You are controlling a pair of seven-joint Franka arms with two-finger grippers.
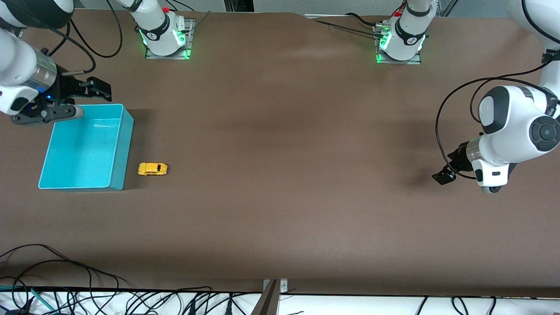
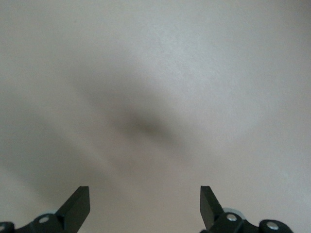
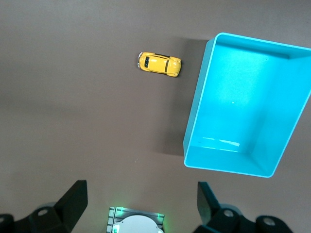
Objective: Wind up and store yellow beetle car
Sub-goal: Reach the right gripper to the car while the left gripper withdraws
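My right pincer (image 1: 94,94) hangs wide open over the bin (image 1: 124,144), so I can't drop straight down onto the car (image 1: 152,169) just beside it; left pincer (image 2: 145,206) waits open.

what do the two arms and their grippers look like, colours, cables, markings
Both arms are glossy white with rounded dark joint caps and loose black cables. Their bases sit on metal plates, ringed with green light. The right gripper and the left gripper are black, each with two flat fingers.

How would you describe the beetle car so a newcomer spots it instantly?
Find the turquoise bin at the right arm's end of the table. The yellow beetle car sits on the brown tabletop right beside the bin's corner nearest the front camera. It is tiny, rounded, yellow, with dark windows.
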